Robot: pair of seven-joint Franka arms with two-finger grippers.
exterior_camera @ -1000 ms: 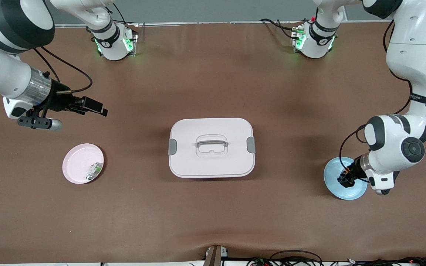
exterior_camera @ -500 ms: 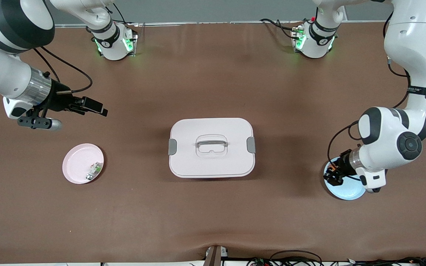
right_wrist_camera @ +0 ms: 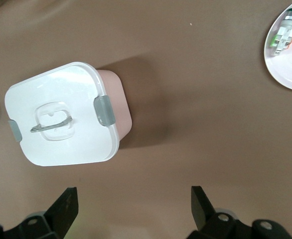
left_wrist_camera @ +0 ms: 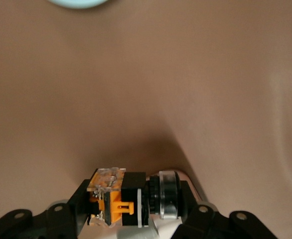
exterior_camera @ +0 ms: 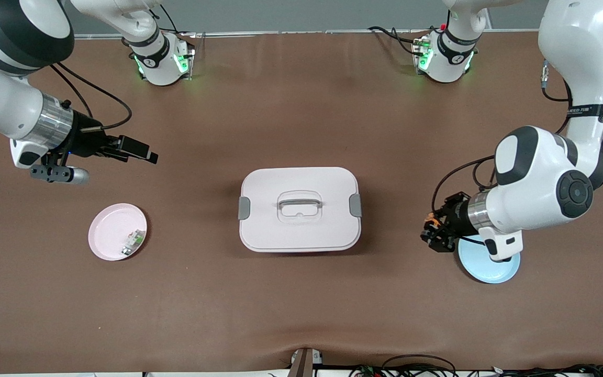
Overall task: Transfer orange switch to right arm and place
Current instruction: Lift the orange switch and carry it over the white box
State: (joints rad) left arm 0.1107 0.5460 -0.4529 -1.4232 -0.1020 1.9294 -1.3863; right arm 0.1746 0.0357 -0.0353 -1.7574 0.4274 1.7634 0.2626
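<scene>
My left gripper is shut on the orange switch, a small black and orange part with a silver ring. It holds it up over the bare table between the blue plate and the box. In the left wrist view the orange switch lies crosswise between the fingers. My right gripper is open and empty in the air over the table near the right arm's end, off to the side of the pink plate. Its open fingers show in the right wrist view.
A white lidded box with a handle stands mid-table; it also shows in the right wrist view. A small green-and-white part lies on the pink plate, seen in the right wrist view too. Cables lie along the front edge.
My left gripper has lifted off the blue plate with the orange switch and moved toward the box. My right gripper has shifted slightly toward the box.
</scene>
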